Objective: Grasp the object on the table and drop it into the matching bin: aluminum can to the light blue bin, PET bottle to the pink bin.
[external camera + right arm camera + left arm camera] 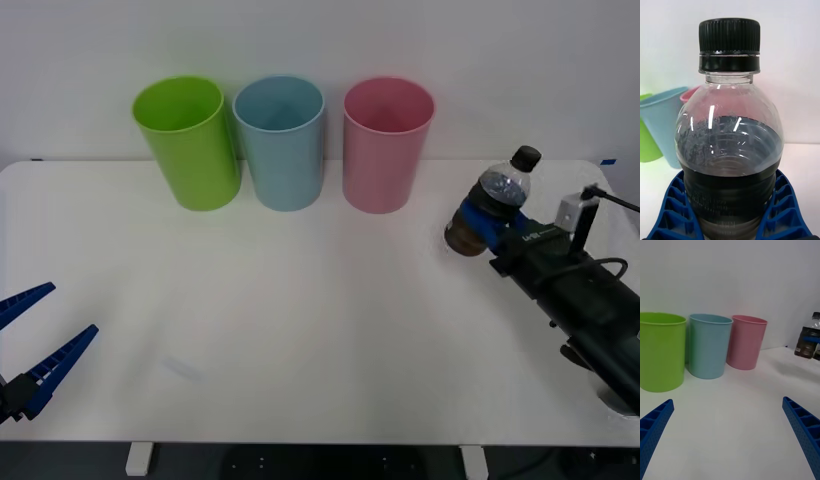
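Surface: white table (300, 330) against a plain pale wall, three bins in a row at its far edge.
Our right gripper (487, 228): clamped on the PET bottle (492, 205), blue fingers (784, 210) hugging its lower body.
Bottle position: held on the right side, tilted, to the right of the pink bin (385, 145) and apart from it.
Our left gripper (38, 345): fingers spread wide, nothing between them, waiting at the near left edge.
Progress: we judge the grasp done; carrying to the pink bin and dropping remain.
Neighbours: light blue bin (283, 140) and lime green bin (188, 140) stand left of the pink one.
Obstacles: we see none between bottle and pink bin.
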Robot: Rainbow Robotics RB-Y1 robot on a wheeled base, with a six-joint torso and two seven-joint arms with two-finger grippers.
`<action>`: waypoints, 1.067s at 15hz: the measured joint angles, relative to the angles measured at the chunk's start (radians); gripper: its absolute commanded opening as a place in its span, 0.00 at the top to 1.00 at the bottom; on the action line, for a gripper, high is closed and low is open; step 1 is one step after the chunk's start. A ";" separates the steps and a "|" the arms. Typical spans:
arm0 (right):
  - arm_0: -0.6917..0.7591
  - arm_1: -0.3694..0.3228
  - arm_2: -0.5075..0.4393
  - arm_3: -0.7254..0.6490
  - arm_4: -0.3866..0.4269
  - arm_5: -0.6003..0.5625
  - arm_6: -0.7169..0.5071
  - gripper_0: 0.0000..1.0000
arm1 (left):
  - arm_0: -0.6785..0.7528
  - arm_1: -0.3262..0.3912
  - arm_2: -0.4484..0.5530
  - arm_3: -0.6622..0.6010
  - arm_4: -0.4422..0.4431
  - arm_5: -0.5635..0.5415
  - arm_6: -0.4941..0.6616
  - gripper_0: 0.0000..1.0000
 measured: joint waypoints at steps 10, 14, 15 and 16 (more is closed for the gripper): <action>-0.078 -0.052 -0.005 -0.143 0.070 -0.023 -0.294 1.00 | 0.000 0.000 0.000 0.000 0.000 0.000 0.000 0.00; -0.164 -0.095 0.009 -0.144 0.079 -0.021 -0.319 1.00 | 0.000 0.000 0.000 0.000 0.000 0.000 0.000 0.00; -0.179 -0.100 0.011 -0.144 0.083 -0.020 -0.323 1.00 | 0.000 0.000 0.000 0.000 0.000 0.000 0.000 0.00; -0.194 -0.106 0.011 -0.143 0.094 -0.019 -0.326 1.00 | 0.000 0.000 0.000 0.000 0.000 0.000 0.000 0.00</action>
